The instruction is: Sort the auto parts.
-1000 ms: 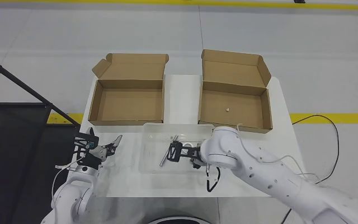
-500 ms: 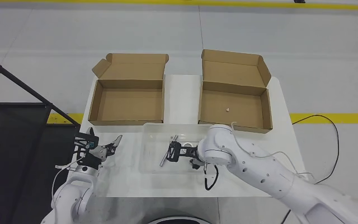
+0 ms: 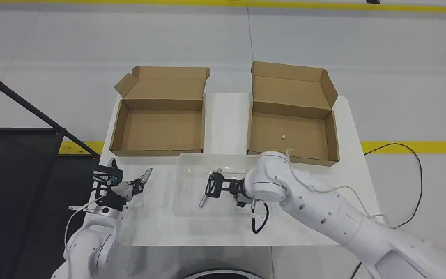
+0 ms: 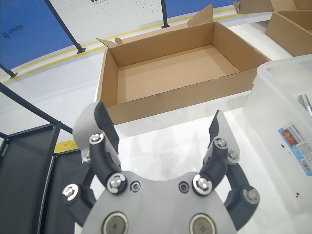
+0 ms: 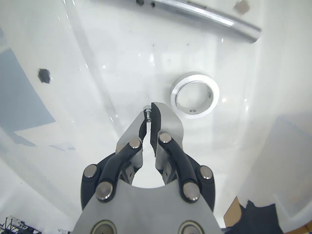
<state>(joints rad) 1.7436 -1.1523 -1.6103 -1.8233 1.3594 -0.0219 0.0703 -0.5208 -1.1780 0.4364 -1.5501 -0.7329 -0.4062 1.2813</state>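
Observation:
A clear plastic bin [image 3: 184,188] stands at the table's front middle. In it lie a metal rod [image 5: 170,2] and a metal ring [image 5: 194,94]. My right gripper [image 5: 148,117] is down inside the bin, beside the ring, shut on a small screw [image 5: 147,110] whose head pokes out at the fingertips. From above, the right gripper [image 3: 213,187] sits over the rod [image 3: 203,201]. My left gripper [image 4: 160,122] hovers open and holds nothing, above the white table in front of the left cardboard box [image 4: 170,66]; the top view has the left gripper [image 3: 138,183] left of the bin.
Two open cardboard boxes stand at the back: the left box [image 3: 159,131] holds nothing, and the right box [image 3: 289,136] has a small white part [image 3: 283,136] in it. The bin's wall [image 4: 268,91] is just right of my left gripper. A black frame [image 3: 42,174] borders the table's left.
The right arm has shifted a little to the left inside the bin. The left arm has not moved.

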